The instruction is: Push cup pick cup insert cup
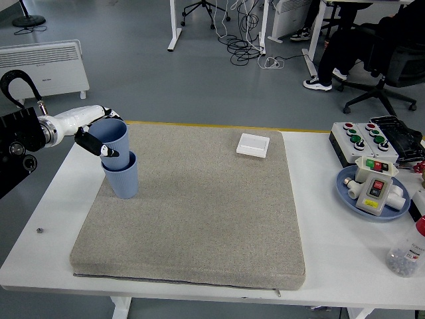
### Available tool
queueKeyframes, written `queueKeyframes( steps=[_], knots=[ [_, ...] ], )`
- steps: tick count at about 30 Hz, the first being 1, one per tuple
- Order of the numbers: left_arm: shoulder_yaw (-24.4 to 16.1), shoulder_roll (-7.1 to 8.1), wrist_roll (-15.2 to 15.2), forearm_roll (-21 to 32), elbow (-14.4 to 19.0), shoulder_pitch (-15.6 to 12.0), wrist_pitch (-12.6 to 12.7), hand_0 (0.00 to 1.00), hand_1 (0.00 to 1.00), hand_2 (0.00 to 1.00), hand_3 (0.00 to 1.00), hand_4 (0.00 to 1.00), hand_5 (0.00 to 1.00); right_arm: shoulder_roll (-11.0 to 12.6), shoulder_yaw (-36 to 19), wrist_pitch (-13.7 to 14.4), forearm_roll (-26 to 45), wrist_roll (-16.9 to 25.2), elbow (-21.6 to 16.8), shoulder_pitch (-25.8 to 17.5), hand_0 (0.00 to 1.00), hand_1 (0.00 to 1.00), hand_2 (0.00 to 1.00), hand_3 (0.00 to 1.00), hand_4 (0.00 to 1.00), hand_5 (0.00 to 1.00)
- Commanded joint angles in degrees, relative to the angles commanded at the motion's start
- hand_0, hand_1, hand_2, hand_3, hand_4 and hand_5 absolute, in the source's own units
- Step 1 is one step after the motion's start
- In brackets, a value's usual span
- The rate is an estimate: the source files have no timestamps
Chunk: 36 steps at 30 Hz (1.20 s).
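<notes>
At the far left corner of the grey mat (192,206), the left hand (98,133) is gripping the upper blue cup (113,136), with fingers wrapped around its wall. That cup is sitting partly inside the lower blue cup (122,175), which is standing upright on the mat close to its left edge. The upper cup is leaning slightly to the left, so the pair are not sitting squarely nested. The right hand is not appearing in the head view.

Judged from this arrangement, insertion is under way but seating is not complete.

Risks noted:
- The tilt of the upper cup could be wedging it against the lower rim; pressing down in this state may be jamming it rather than seating it.
- Sideways force from the hand could be tipping the lower cup, which is standing free near the mat's edge, with nothing bracing it.
- If the fingers are dragging on the wall while letting go, the stack could topple off the mat onto the white desk (66,199).

Count of items: two blue cups; one grey mat; one small white square tray (253,145) at the mat's far edge; one blue dish (390,213) holding switch boxes at the right; one button panel (355,141) beyond it; one clear bottle (408,251) at the near right.
</notes>
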State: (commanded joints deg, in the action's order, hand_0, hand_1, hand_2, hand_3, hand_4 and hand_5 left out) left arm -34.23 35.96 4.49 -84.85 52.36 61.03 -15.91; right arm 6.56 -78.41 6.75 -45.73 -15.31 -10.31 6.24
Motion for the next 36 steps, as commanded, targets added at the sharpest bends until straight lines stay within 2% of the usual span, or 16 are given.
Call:
queueKeyframes(
  steps=[3,4,9,10,15,16,21,22,32,35,36],
  knots=[
    [-0.1,-0.15,0.0,0.2,-0.2,-0.2,-0.3,0.566,0.561,0.583,0.521,0.564,0.010,0.0,0.0,0.0,0.0,0.0,0.0,-0.1,0.750,0.611,0.586,0.582,0.108,0.570],
    [-0.1,-0.19,0.0,0.3,-0.3,-0.3,-0.4,0.596,0.665,0.771,0.851,0.759,0.197,0.0,0.0,0.0,0.0,0.0,0.0,-0.1,0.751,0.610,0.586,0.581,0.108,0.568],
    [0.0,-0.50,-1.1,1.1,-0.8,-0.6,-0.4,0.596,0.665,0.771,0.851,0.759,0.197,0.0,-0.1,0.0,-0.2,0.0,0.0,-0.3,0.751,0.610,0.586,0.581,0.108,0.568],
    [0.0,-0.56,-1.3,1.2,-0.8,-0.6,-0.4,0.719,0.803,0.975,0.989,0.953,0.474,0.0,-0.1,0.0,-0.2,0.0,0.0,-0.3,0.752,0.610,0.586,0.582,0.108,0.568],
    [-0.1,-0.79,-2.1,2.1,-1.0,-0.8,0.0,0.719,0.803,0.975,0.989,0.953,0.474,-0.1,-0.2,0.0,-0.4,0.0,0.0,-0.5,0.752,0.610,0.586,0.582,0.108,0.568],
    [-0.1,-0.80,-2.1,2.2,-1.1,-0.8,0.0,0.817,0.889,0.998,0.998,0.998,0.539,-0.1,-0.3,0.0,-0.4,0.0,0.0,-0.5,0.750,0.610,0.586,0.582,0.108,0.568],
    [-0.6,-0.84,-2.5,3.0,-1.3,-1.0,0.1,0.817,0.889,0.998,0.998,0.998,0.539,-0.1,-0.3,0.0,-0.5,0.0,0.0,-0.5,0.750,0.610,0.586,0.582,0.108,0.568],
    [-0.7,-0.84,-2.5,3.0,-1.2,-1.1,0.1,0.871,0.928,0.998,0.998,0.998,0.577,-0.1,-0.3,0.0,-0.4,0.0,0.0,-0.5,0.750,0.610,0.586,0.582,0.108,0.568],
    [-2.0,-0.58,-2.8,2.4,-0.7,-1.4,0.8,0.882,0.938,0.998,0.998,0.998,0.595,-0.1,-0.4,0.0,-0.5,0.1,0.0,-0.2,0.750,0.610,0.589,0.582,0.108,0.570],
    [-3.2,-0.30,-3.6,1.9,0.1,-1.9,1.5,0.878,0.932,0.998,0.998,0.998,0.602,-0.1,-0.5,0.0,-0.5,0.1,0.0,-0.1,0.750,0.610,0.589,0.582,0.108,0.569],
    [-4.0,-0.14,-4.8,1.6,0.7,-2.3,2.4,0.878,0.932,0.998,0.998,0.998,0.602,-0.1,-0.5,0.0,-0.5,0.1,0.0,-0.1,0.750,0.610,0.589,0.582,0.108,0.569]
  ],
)
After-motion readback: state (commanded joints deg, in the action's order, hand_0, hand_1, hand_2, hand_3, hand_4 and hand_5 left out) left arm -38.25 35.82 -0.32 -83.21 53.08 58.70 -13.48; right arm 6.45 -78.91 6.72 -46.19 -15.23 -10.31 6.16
